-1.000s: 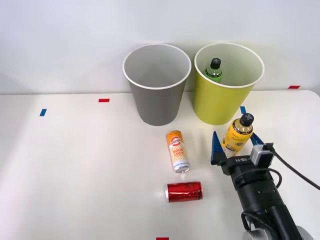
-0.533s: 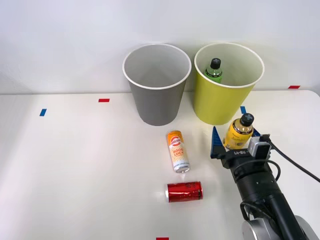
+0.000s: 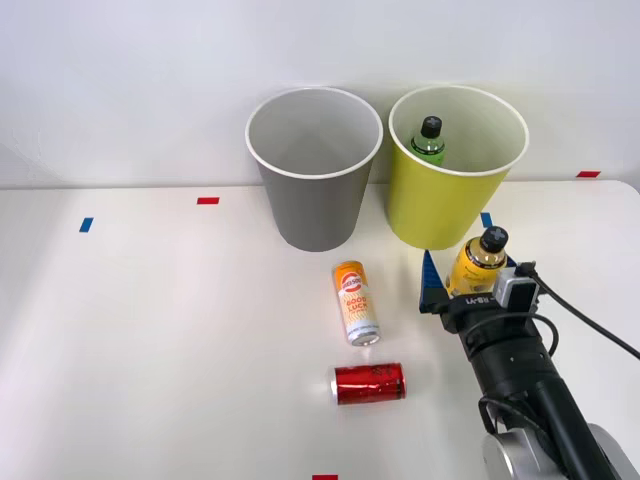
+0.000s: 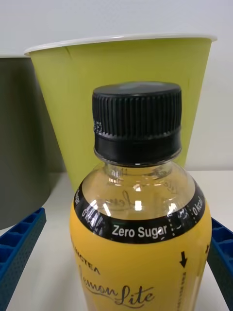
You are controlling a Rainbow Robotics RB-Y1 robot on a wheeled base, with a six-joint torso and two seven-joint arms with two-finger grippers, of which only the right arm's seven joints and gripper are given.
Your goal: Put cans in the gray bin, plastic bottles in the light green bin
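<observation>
A yellow-orange plastic bottle (image 3: 484, 256) (image 4: 138, 262) with a black cap stands upright just in front of the light green bin (image 3: 440, 205) (image 4: 121, 73). My right gripper (image 3: 472, 272) (image 4: 127, 221) is open, with one blue finger on each side of the bottle and a gap showing at the left finger (image 4: 19, 252). A green plastic bottle (image 3: 428, 141) stands inside the light green bin. The gray bin (image 3: 313, 195) (image 4: 19, 141) stands to its left. The orange-and-white can (image 3: 356, 302) and the red can (image 3: 368, 383) lie on their sides on the table, left of my arm.
Small tape marks dot the white table: blue (image 3: 86, 224), red (image 3: 208, 200), red (image 3: 588, 174) and red (image 3: 325, 477) at the front edge. A white wall rises right behind the bins. A black cable (image 3: 585, 320) trails from my wrist.
My right gripper has moved forward toward the bins, so its fingers now reach further along the yellow-orange bottle's sides. The bottle, cans and bins have not moved.
</observation>
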